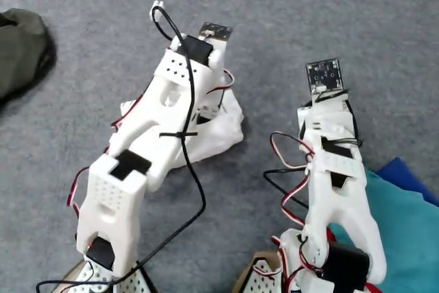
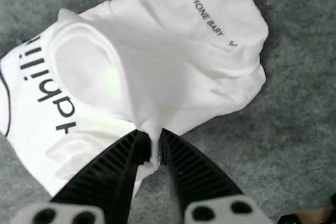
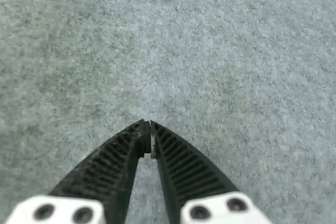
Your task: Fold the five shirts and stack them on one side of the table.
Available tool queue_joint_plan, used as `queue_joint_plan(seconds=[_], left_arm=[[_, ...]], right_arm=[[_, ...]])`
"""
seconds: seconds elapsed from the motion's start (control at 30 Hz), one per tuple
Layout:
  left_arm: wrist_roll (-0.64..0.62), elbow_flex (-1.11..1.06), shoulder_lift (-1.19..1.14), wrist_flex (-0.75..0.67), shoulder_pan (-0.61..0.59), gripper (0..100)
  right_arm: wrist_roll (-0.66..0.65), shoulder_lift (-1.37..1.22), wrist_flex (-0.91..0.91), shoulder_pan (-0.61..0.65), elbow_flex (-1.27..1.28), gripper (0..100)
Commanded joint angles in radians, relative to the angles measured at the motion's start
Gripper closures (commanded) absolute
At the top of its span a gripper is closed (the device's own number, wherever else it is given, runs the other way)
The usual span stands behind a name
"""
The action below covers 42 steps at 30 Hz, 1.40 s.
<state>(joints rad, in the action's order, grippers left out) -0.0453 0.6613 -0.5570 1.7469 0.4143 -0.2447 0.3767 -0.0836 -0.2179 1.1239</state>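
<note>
Underneath, the surface [image 1: 329, 18] was fuzzy grey; the left end effector [image 2: 151, 142] pinched a white shirt [image 2: 157, 61], the right end effector [image 3: 148, 129] was squeezed together.

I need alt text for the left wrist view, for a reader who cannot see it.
The left gripper, its black ribbed jaws shut, pinches a fold of a crumpled white shirt with black lettering. The shirt lies on a grey table cover.

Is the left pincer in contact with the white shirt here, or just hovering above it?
Touching. The left wrist view shows the left pincer closed on a fold of the white shirt, with cloth pinched between its tips.
</note>
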Motion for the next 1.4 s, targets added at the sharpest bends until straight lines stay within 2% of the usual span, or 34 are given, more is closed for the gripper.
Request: queue_joint_plan(seconds=[0.0, 0.43, 0.63, 0.9, 1.37], left_arm=[[-0.005, 0.123, -0.027, 0.012, 0.012, 98], [-0.006, 0.304, -0.196, 0.012, 0.164, 98], [-0.008, 0.417, -0.297, 0.012, 0.158, 98], [-0.071, 0.532, -0.341, 0.012, 0.12, 98], [-0.077, 0.551, -0.343, 0.011, 0.069, 98]], right_arm=[[-0.006, -0.001, -0.003, -0.004, -0.053, 99.3], [-0.006, -0.001, -0.003, 0.016, -0.05, 99.3], [-0.006, -0.001, -0.003, 0.016, -0.05, 99.3], [-0.009, 0.004, -0.003, 0.018, -0.041, 99.3], [-0.011, 0.001, -0.003, 0.018, -0.041, 99.3]])
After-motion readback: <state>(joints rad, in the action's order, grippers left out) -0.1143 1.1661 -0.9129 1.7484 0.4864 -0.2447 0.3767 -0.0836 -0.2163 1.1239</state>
